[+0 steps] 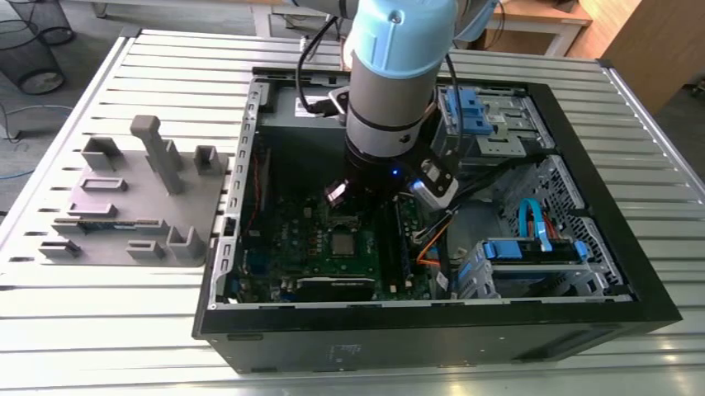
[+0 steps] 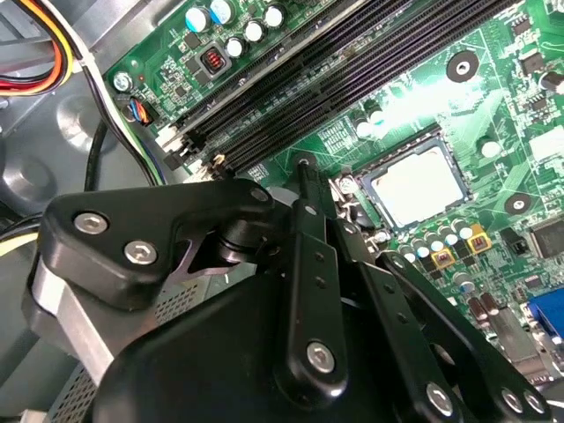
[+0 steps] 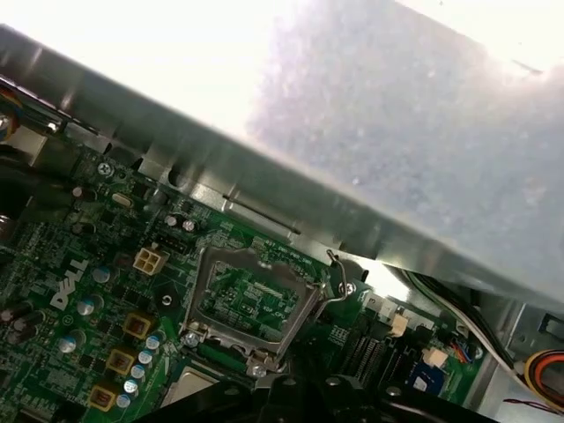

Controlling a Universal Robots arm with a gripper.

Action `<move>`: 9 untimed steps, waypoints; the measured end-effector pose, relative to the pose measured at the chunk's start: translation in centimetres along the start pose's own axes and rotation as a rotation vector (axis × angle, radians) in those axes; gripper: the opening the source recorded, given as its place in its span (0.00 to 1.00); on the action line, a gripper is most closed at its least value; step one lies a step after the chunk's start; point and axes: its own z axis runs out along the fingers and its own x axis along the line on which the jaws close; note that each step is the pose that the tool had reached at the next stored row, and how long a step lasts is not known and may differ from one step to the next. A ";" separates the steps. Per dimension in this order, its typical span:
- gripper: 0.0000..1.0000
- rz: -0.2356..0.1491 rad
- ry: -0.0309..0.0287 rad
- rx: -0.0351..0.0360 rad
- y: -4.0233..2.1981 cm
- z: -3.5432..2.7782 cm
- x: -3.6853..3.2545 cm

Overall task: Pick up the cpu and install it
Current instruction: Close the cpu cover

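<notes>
Where the slatted table bears the case, the cpu lies socketed.

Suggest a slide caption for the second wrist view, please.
Pincer near the cpu, which lies in the socket on the motherboard.

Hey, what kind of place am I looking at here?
Probably a robotics lab or test workshop: a robot arm reaches into an open computer case on a slatted metal table, beside a grey parts fixture, with a wire wastebasket nearby.
</notes>
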 end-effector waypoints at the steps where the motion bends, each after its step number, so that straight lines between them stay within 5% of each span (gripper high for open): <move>1: 0.11 0.000 0.0000 0.0000 0.00 -0.10 -0.01; 9: 0.11 -0.001 0.0000 0.0000 0.03 -0.92 -0.04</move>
